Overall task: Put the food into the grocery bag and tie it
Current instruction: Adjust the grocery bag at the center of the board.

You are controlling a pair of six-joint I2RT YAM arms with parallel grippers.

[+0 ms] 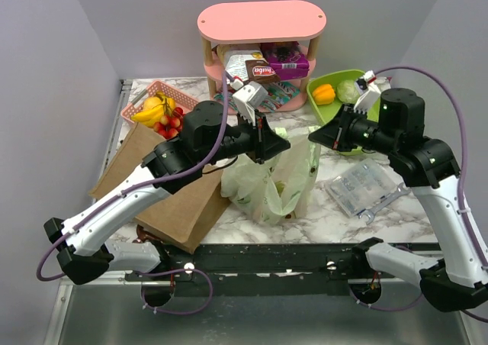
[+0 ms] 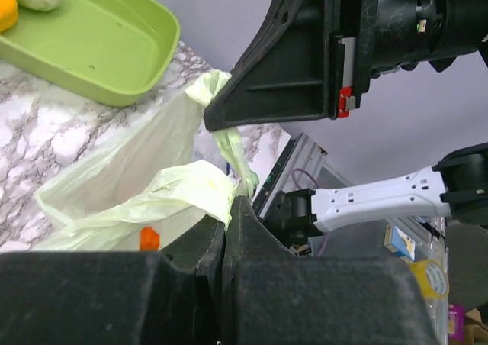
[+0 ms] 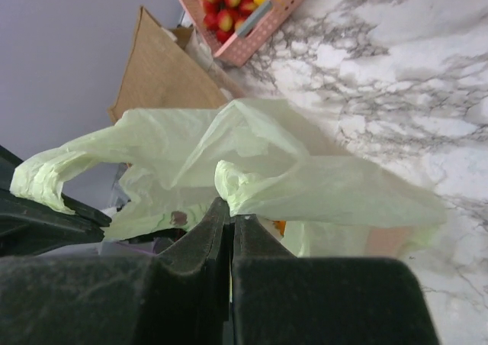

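Gripping a loop handle (image 2: 194, 186) apiece, the left gripper (image 2: 229, 205) and right gripper (image 3: 231, 210) are pinched shut on the grocery bag (image 1: 268, 183), which sags just below and between them; tying likely means crossing the two facing handles.

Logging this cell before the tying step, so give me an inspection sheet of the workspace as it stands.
Surface: marble table, no spills seen.
Job's things: grocery bag held up at centre, an orange item inside; snack pack and purple box on the pink shelf.
Clutter: brown paper bag, pink fruit basket, green tray, clear pack, wrench.
Hands: left hand and right hand each shut on a bag handle.
Cables: purple cables loop along both arms.
Surroundings: plain walls; yellow tape roll, small box and other items beyond the table edge.
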